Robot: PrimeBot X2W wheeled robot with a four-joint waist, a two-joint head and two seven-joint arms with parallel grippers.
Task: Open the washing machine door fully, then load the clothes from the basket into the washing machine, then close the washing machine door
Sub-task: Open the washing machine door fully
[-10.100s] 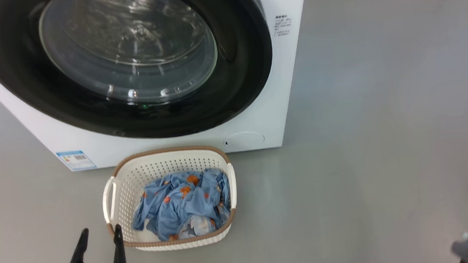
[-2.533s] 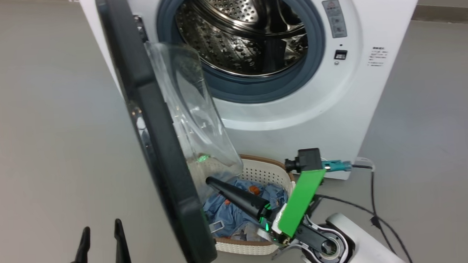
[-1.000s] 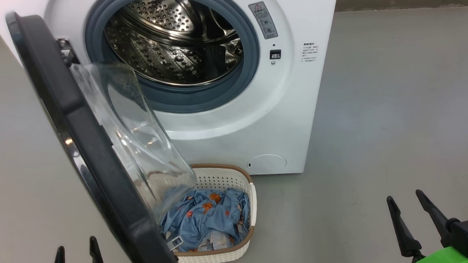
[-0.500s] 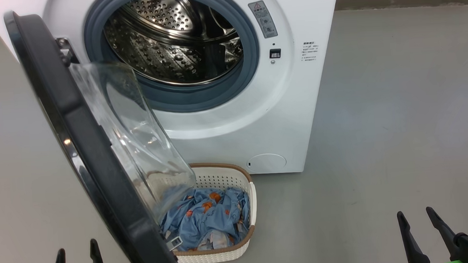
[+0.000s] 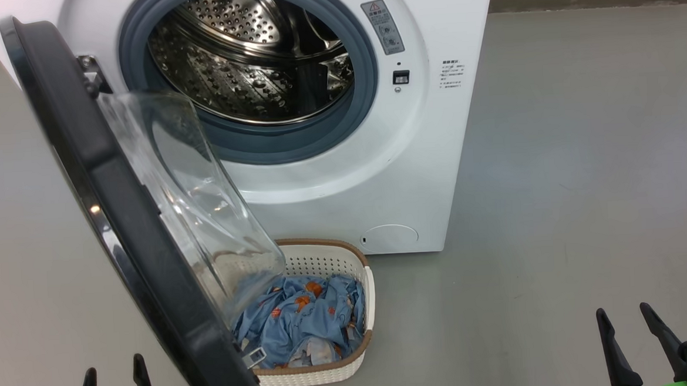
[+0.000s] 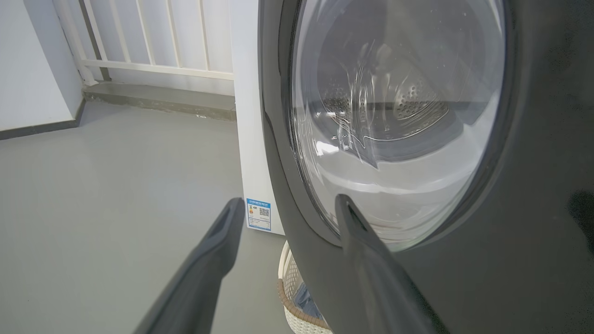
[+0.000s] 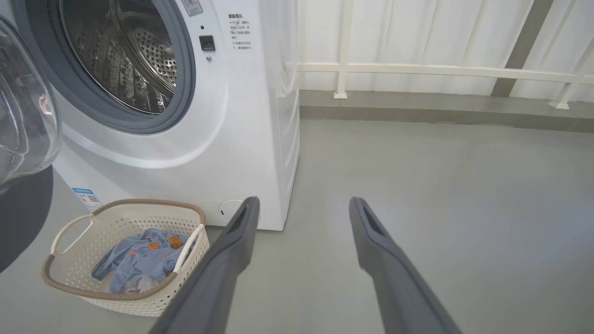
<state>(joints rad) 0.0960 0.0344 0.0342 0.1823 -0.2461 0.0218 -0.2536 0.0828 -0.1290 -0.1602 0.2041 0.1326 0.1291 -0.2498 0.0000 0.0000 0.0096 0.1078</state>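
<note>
The washing machine (image 5: 344, 205) is viewed from above and in front by the downward-tilted head camera. The washing machine door (image 6: 533, 185) is faced closely from the low left by the left wrist camera. The machine's front is seen obliquely from the low right by the right one. The basket (image 5: 317, 259) is shared by all three.

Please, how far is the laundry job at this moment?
Done: the washing machine door is open, though it overhangs the basket and may need swinging wider. In hand: nothing; left gripper and right gripper are open, empty. To do: the clothes lie in the basket, drum bare; loading and closing remain.
</note>
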